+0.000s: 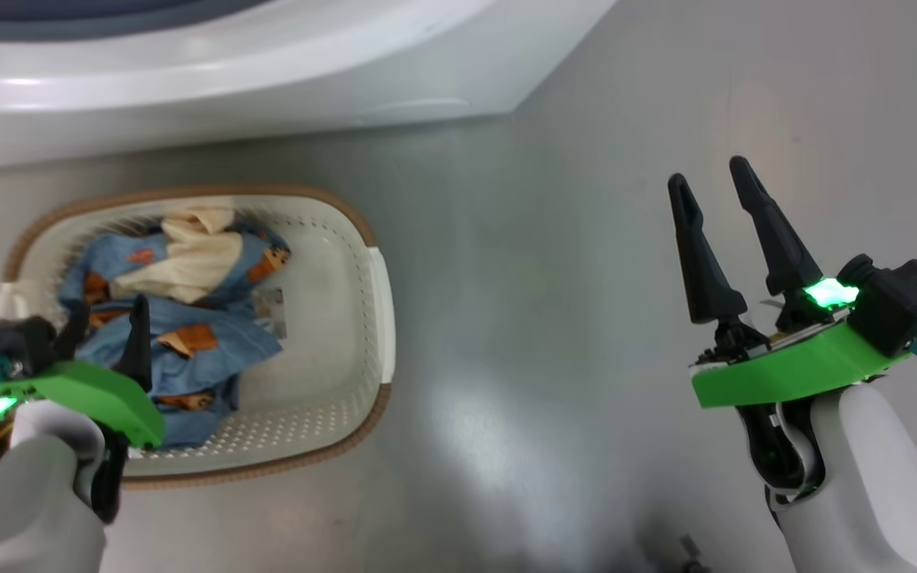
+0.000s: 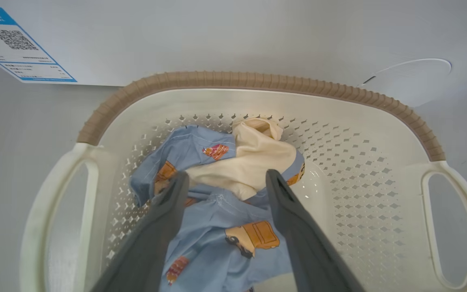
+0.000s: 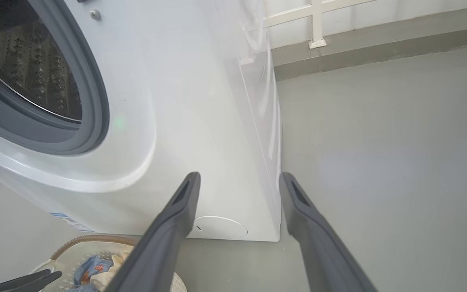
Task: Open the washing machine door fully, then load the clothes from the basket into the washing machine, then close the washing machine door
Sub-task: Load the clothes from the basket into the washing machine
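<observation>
Two grippers spread wide, empty, left gripper (image 2: 226, 174) over crumpled light blue truck-print clothes (image 1: 212, 342) with cream part, inside cream perforated brown-rimmed basket (image 1: 339, 334), before white washing machine (image 3: 201, 121), right gripper (image 1: 708, 171) aside

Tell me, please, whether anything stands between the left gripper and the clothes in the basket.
Nothing visible does. The left gripper hangs open over the basket, fingers pointing at the clothes, which lie uncovered inside it.
</observation>
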